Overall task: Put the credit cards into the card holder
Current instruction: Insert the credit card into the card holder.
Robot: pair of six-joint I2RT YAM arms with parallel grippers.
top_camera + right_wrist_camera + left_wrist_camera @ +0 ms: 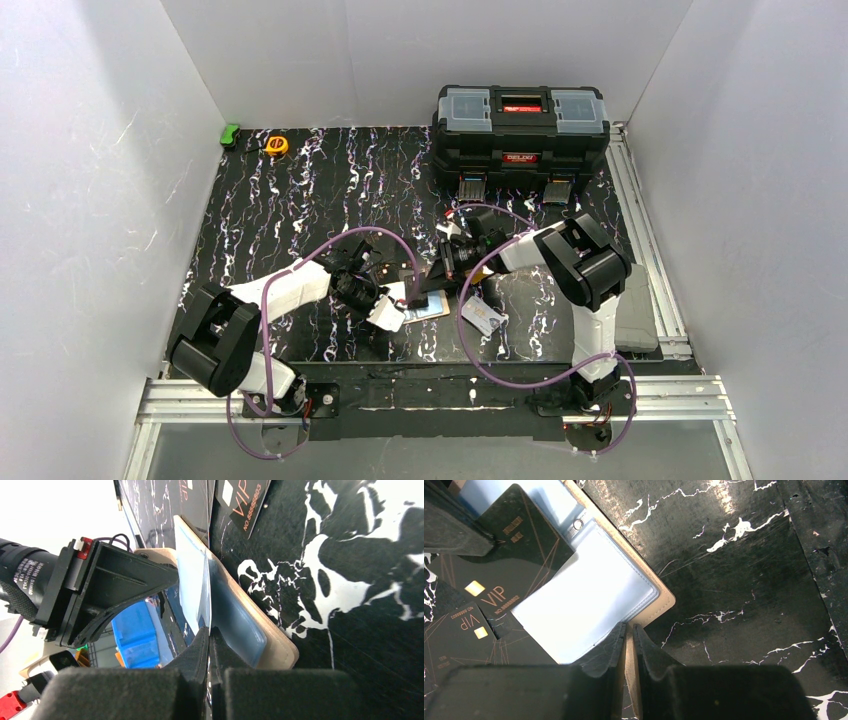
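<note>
The cream-beige card holder (432,308) lies open on the black marbled table between my grippers, its pale-blue clear sleeves (589,600) facing up. My left gripper (629,630) is shut on the holder's beige cover edge (666,600); in the top view it (400,312) sits at the holder's left. My right gripper (209,630) is shut on a thin pale-blue sheet (192,575) standing up from the holder (280,650); I cannot tell whether it is a card or a sleeve. Two black VIP cards (509,565) (464,635) lie by the sleeves. A silver-white card (482,317) lies to the right. An orange-yellow card shows partly under my right gripper.
A big black toolbox (520,125) stands at the back right. A yellow tape measure (276,145) and a green object (230,134) sit at the back left. White walls enclose the table. The left arm's wrist camera (100,595) is close to my right gripper.
</note>
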